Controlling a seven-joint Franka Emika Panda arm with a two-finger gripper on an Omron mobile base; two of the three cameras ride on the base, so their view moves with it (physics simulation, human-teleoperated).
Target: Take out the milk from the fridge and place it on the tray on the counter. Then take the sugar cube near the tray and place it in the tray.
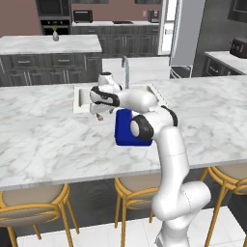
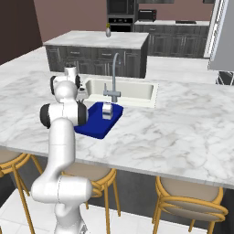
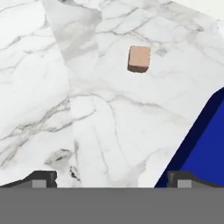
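Note:
The sugar cube [image 3: 139, 58], small and tan, lies on the marble counter [image 1: 48, 135] ahead of my gripper [image 3: 113, 180] and a little left of the blue tray [image 3: 205, 144]. The gripper is open, its fingertips [image 3: 41, 179] wide apart with nothing between them. In the left base view the gripper [image 1: 99, 113] hangs just above the counter by the left end of the tray [image 1: 126, 130]. The milk [image 2: 107, 111] stands upright in the tray [image 2: 93, 123]. The fridge [image 1: 187, 34] stands far behind the counter on the right.
A white sink [image 2: 132, 89] with a steel faucet [image 2: 113, 77] is set into the counter right behind the tray. Stools [image 1: 34, 205] line the near edge. A second marble-topped counter [image 1: 48, 44] over dark cabinets stands farther back.

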